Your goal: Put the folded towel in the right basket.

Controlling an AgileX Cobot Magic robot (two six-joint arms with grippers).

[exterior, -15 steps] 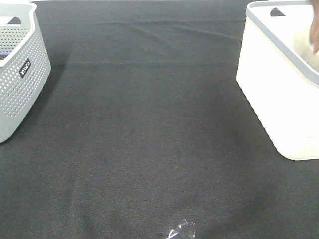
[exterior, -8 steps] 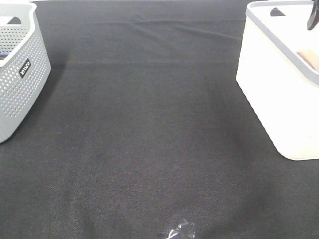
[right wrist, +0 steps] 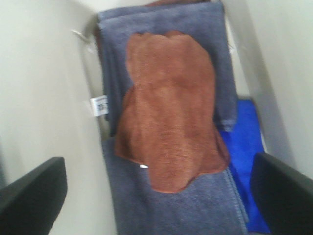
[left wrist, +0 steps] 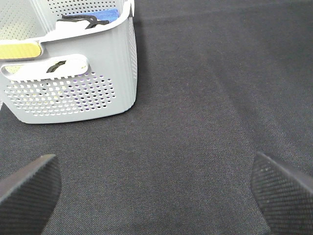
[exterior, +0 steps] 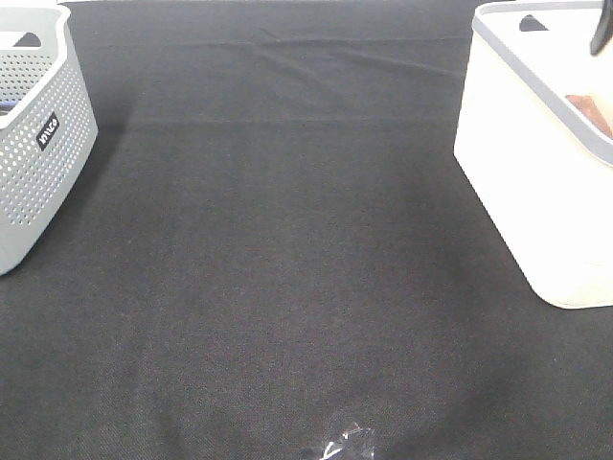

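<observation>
The folded brown towel (right wrist: 168, 112) lies inside the white right basket (exterior: 522, 182), on top of a grey-blue towel (right wrist: 161, 29). A corner of the brown towel (exterior: 589, 110) shows over the basket's rim in the exterior view. My right gripper (right wrist: 156, 169) is open and empty above the towel, with its fingers (right wrist: 34, 191) wide apart. In the exterior view only a dark tip of it (exterior: 601, 34) shows at the right edge. My left gripper (left wrist: 156, 171) is open and empty over the black cloth.
A grey perforated basket (exterior: 38, 144) stands at the far left; it holds several items in the left wrist view (left wrist: 73, 93). A blue cloth (right wrist: 244, 147) lies beside the towels. A clear plastic scrap (exterior: 345, 446) lies near the front edge of the black tablecloth (exterior: 287, 240).
My right gripper is still above the towels in the white basket. The brown towel now shows lying inside the basket, let go.
</observation>
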